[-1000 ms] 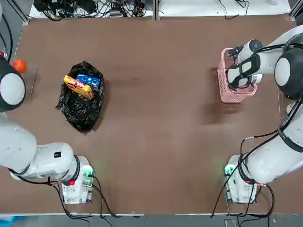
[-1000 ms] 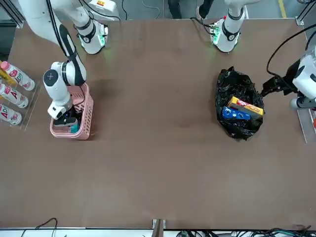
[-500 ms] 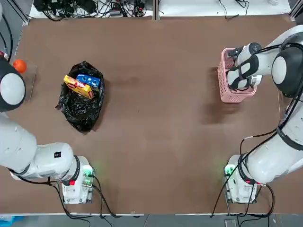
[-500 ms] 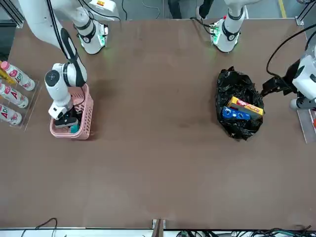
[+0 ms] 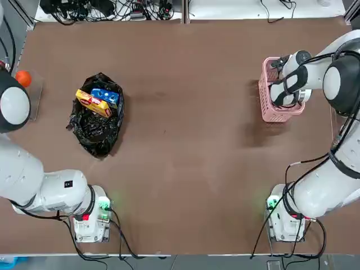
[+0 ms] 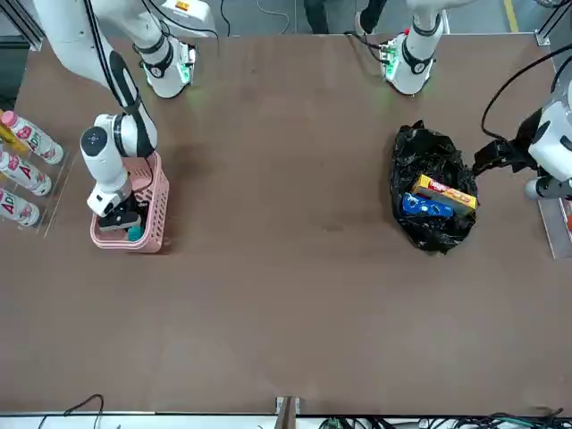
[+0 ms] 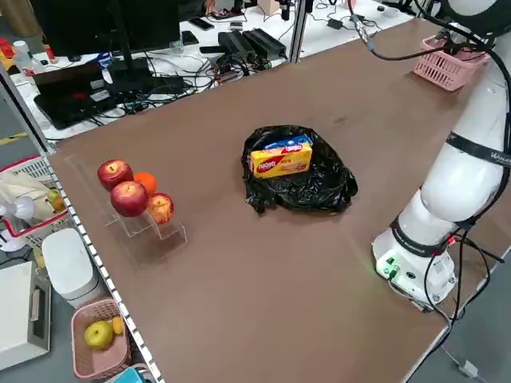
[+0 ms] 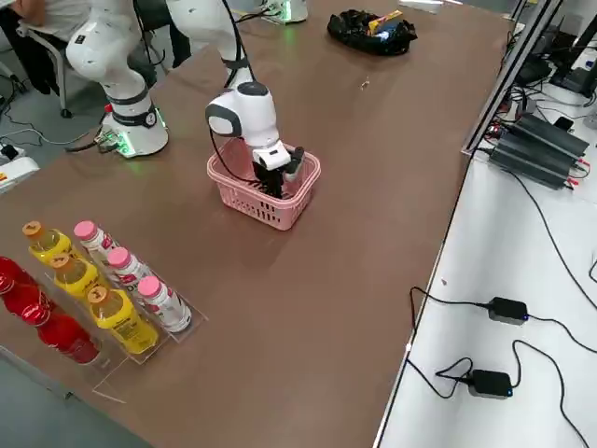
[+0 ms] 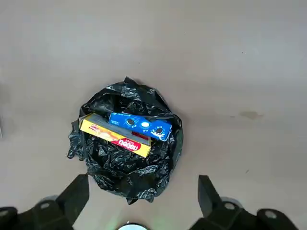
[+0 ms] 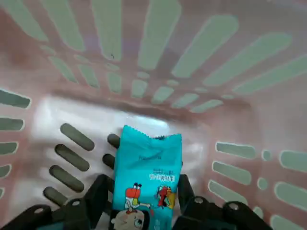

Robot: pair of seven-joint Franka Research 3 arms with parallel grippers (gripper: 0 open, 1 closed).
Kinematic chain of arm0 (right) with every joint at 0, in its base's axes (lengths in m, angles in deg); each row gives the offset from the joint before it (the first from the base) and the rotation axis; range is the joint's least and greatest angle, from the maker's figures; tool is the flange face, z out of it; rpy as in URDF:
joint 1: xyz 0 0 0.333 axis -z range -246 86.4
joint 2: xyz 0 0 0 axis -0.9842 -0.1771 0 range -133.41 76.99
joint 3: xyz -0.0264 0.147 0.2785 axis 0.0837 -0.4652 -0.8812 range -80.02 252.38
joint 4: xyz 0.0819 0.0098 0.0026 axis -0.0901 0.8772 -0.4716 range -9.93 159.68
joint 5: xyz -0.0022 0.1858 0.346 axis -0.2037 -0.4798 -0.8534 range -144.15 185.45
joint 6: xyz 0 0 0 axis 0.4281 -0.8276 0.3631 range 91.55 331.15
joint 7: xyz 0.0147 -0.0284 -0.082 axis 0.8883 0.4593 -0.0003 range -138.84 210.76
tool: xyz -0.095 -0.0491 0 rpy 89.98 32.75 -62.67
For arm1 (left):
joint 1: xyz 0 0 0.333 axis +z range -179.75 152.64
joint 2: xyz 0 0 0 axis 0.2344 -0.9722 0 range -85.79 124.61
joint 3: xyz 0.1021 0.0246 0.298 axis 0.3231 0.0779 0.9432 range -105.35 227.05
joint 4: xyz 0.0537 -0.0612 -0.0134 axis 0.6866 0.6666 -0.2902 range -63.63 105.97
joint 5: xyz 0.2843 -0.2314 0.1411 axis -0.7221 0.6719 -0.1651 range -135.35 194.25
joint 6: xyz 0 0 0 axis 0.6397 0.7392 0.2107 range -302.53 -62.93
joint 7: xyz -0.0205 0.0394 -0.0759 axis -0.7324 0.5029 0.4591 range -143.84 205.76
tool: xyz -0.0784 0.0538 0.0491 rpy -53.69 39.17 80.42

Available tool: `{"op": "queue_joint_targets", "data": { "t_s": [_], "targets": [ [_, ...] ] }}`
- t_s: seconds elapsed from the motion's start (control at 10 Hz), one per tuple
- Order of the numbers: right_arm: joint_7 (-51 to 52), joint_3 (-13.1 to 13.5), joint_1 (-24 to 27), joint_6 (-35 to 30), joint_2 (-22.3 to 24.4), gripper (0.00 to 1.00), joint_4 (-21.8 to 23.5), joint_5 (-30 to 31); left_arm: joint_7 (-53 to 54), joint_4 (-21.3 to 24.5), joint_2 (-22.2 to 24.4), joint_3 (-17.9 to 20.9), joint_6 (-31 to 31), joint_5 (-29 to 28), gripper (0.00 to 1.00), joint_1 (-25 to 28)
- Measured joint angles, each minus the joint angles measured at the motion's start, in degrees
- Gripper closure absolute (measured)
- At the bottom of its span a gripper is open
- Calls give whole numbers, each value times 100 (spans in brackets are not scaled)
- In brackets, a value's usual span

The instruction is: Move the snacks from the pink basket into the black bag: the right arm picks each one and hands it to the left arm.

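The right gripper (image 10: 142, 199), down in the pink basket (image 5: 266, 107), has its fingers narrowed either side of the teal packet (image 10: 147, 179) lying there, apparently mid-grasp; next comes lifting it toward the wide-open left gripper (image 9: 143, 199).

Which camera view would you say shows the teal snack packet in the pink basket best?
The right wrist view: the teal packet is in plain sight at the bottom, between the right gripper fingers. The front view shows only a teal sliver; elsewhere the arm or the pink basket hides it.

teal packet (image 10: 148, 179): flat on the pink basket (image 5: 265, 101) floor, cartoon print
blue packet (image 9: 140, 126): lying in the black bag (image 9: 129, 167)
yellow packet (image 9: 115, 139): beside the blue, red logo up
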Motion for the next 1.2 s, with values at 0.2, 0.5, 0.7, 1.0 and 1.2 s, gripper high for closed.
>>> {"op": "queue_joint_targets", "data": {
  "t_s": [0.2, 0.5, 0.7, 1.0, 1.2],
  "targets": [
    [9, 2, 1, 0, 0, 40, 0, 0, -1, -1, 0, 0, 0, -89, 0, 0],
    [35, 6, 9, -5, 0, 53, 0, 0, 0, -7, 0, 0, 0, -122, 0, 1],
    [115, 14, 34, -5, 0, 54, 0, 0, 0, -8, 0, 1, 0, -124, 0, 27],
    [213, 20, 36, -156, 57, 54, -16, 0, 8, -15, 0, 24, 0, -125, 0, 76],
    [337, 31, 37, -754, 366, 54, -69, 0, 11, -37, 0, 39, 0, -125, 0, 84]
  ]
}}
